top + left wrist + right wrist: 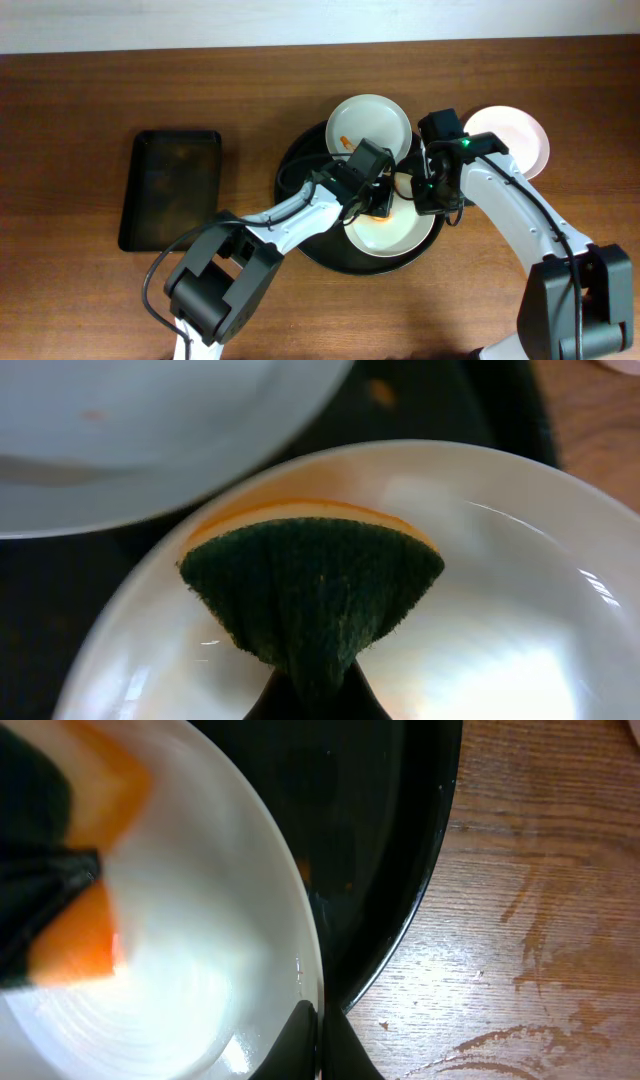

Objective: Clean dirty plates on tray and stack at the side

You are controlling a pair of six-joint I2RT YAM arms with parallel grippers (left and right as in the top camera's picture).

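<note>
Just past our sponge (310, 595) the far plate (150, 440) crowds in, and the right gripper (432, 198) pinches the near plate (520, 610) beside it, we think. The table (250, 110) opens leftward until the rectangular tray (172, 188).

Wood table (80, 290): rect. black tray (170, 190) left; round black tray (303, 148) ctr; white plate (520, 135) far right.

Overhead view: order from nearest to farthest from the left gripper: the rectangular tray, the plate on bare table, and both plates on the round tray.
1. Front plate, under the left gripper.
2. Back plate, just beyond.
3. Table plate, right.
4. Rectangular tray, far left.
</note>
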